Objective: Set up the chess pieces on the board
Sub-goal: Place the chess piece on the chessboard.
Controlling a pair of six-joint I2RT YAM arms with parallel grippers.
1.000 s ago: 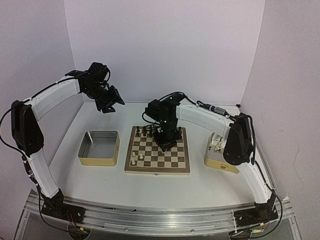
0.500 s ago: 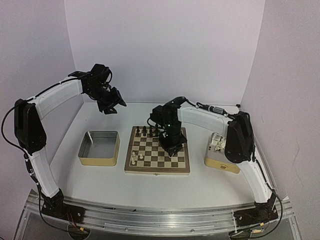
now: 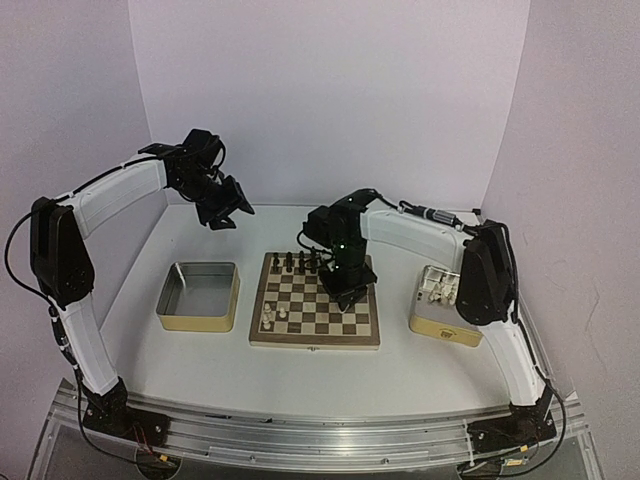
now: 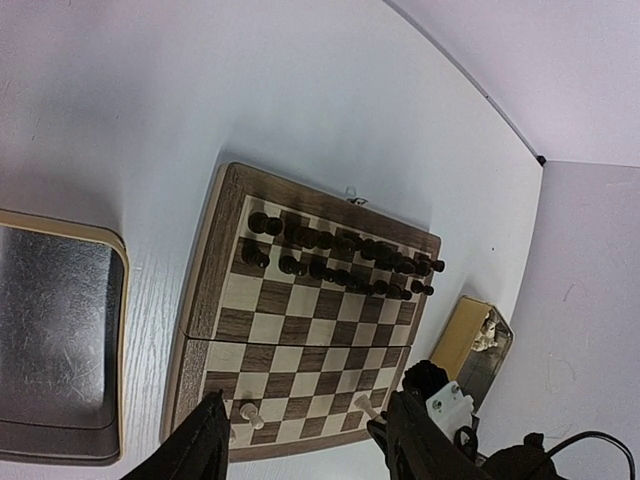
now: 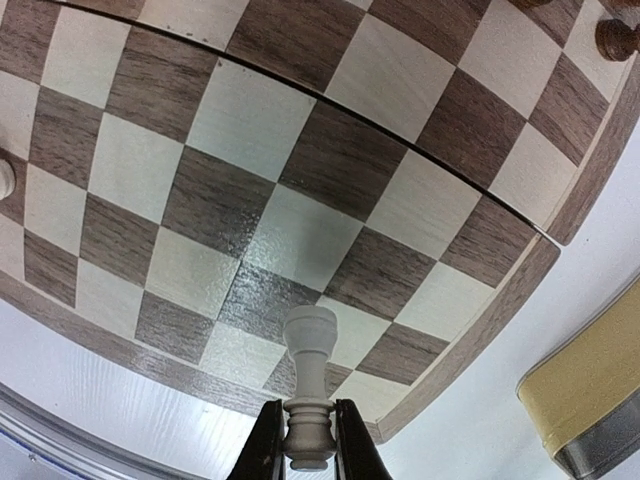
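Since a second ago, the cream-white piece [image 5: 308,385] has travelled with the right gripper [image 3: 347,290] from above the far middle of the board [image 3: 315,343] toward its right-hand side, nearer the front. The right wrist view shows the gripper's fingers [image 5: 268,445] closed on the piece's head. Its base points down toward the squares near the board's corner, and it is clear of the surface, not yet set down. My reading is that the carry is nearly over and the placing is next. Which square is meant I cannot tell, though the near rows are where the white side belongs.

Only three other cream-white chess pieces [image 3: 275,315] stand on the board, close together at the near left. The dark pieces [image 3: 295,262] fill the far rows. More white figures wait in the right tin [image 3: 445,318], just beside the board's right edge, so most of the setup is still to do.

The left gripper [image 3: 225,205] has barely shifted. It hangs high over the far left of the table [image 3: 300,375], well apart from the board, its fingers [image 4: 205,445] partly spread with nothing between them. Below it, the left tin [image 3: 200,295] sits beside the board's left edge.

The piece is gripped high and is tall for its base, so a tilted release could tip it.
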